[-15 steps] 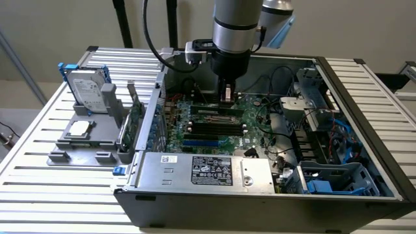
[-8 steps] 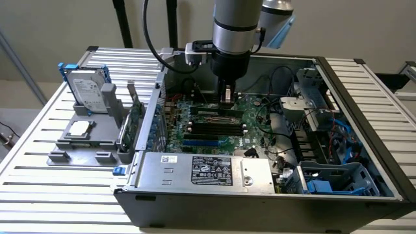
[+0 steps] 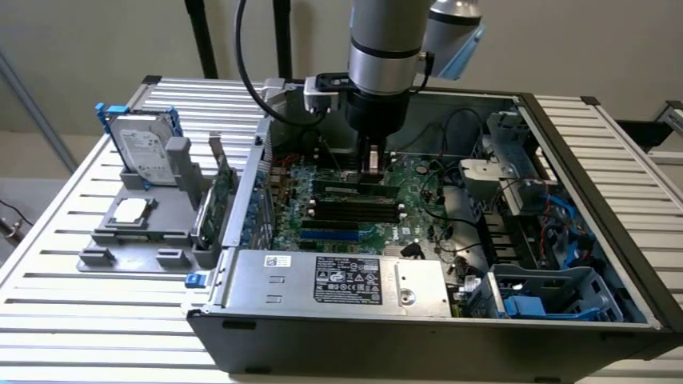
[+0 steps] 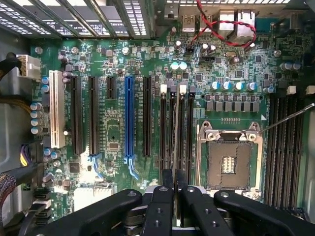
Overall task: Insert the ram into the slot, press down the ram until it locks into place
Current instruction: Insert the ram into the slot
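Wrist view: gripper clenched on the ram, seen edge-on as a thin strip between the fingers. Ram's long axis runs parallel to the slot, which lies straight below it, in the black bank beside the CPU socket. Seated or not: can't tell.

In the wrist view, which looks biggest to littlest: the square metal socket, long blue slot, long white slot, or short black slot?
1. Square metal socket.
2. Long blue plastic slot and long white plastic slot: they look about alike, so it's a tie.
3. Short black plastic slot.
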